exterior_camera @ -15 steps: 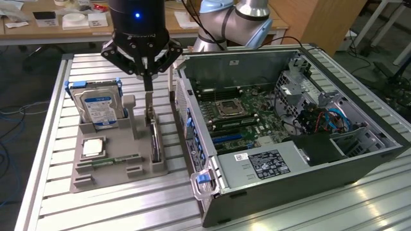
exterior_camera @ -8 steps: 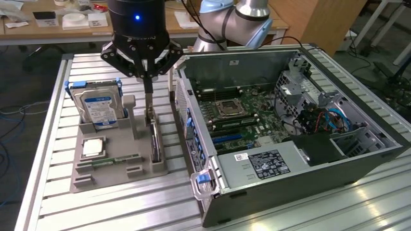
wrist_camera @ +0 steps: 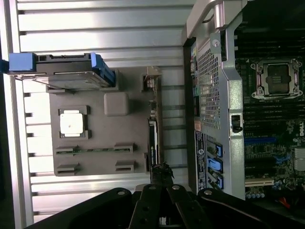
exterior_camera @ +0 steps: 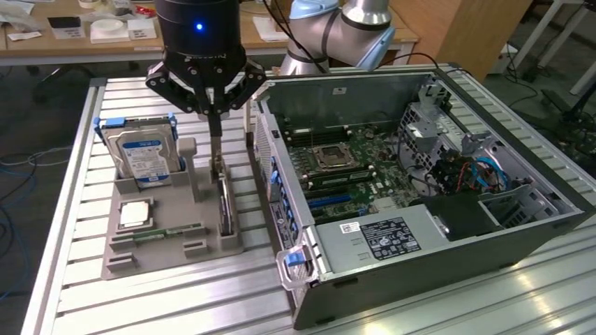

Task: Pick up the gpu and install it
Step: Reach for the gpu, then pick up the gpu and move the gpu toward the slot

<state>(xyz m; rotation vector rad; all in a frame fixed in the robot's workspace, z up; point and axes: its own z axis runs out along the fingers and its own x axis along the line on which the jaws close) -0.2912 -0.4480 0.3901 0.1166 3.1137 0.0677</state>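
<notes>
The gpu is a thin black card standing on edge in a slot along the side of the grey holder tray nearest the computer case. My gripper hangs straight above it. The two fingers are pressed together into one thin bar that hangs in the air above the card's top edge at its far end. In the wrist view the gripper appears right over the end of the gpu. The card still rests in the tray. The open computer case lies beside the tray, its motherboard exposed.
The tray also holds a silver hard drive with a blue label, a square processor and a narrow green memory stick. The case wall rises close beside the gpu. Ribbed aluminium table surrounds everything.
</notes>
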